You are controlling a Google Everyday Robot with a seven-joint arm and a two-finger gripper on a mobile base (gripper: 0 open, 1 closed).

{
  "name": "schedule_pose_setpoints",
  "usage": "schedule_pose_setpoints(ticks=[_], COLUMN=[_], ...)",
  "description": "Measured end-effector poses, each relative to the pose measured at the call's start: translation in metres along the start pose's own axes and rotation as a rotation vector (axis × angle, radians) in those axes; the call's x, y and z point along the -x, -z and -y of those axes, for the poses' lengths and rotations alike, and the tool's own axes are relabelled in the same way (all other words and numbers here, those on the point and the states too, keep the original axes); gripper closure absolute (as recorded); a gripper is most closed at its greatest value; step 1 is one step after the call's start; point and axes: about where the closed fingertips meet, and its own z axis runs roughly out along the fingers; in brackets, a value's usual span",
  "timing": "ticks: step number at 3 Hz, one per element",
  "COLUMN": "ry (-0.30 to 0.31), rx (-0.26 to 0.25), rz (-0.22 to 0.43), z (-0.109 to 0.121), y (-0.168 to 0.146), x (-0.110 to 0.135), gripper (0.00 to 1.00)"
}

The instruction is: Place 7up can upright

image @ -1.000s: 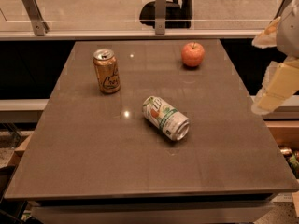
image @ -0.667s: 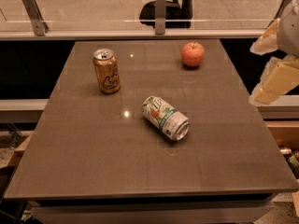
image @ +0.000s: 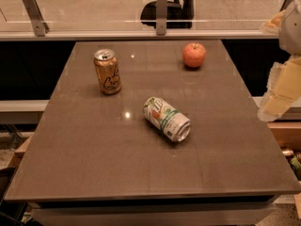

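The 7up can [image: 167, 118] lies on its side near the middle of the brown table [image: 94, 164]. It is silver-white with green lettering, and its silver end faces the front right. My gripper [image: 281, 92] shows as a cream-coloured shape at the right edge of the view. It is beyond the table's right side, well to the right of the can and apart from it. It holds nothing that I can see.
An orange-gold can [image: 107, 71] stands upright at the back left of the table. A red apple [image: 194, 54] sits at the back right. A glass railing with metal posts [image: 161, 13] runs behind the table.
My arm at the right edge has shifted slightly, ending a little lower and further right. The 7up can, the orange-gold can and the apple have not moved.
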Motion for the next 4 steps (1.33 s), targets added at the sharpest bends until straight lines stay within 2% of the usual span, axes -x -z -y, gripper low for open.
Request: schedule_pose_setpoints(ticks=[1,2,3,4], ry=[-0.008,-0.069,-0.168,-0.303], rx=[-0.010,-0.012,0.029,0.083], rz=[-0.003,-0.007,0.026,0.072], z=[0.001,-0.002,-0.013,-0.024], y=[0.005,0.025,0.030,0.016], x=[-0.001,0.003,0.029,0.062], gripper=[0.00,0.00,0.00,0.00])
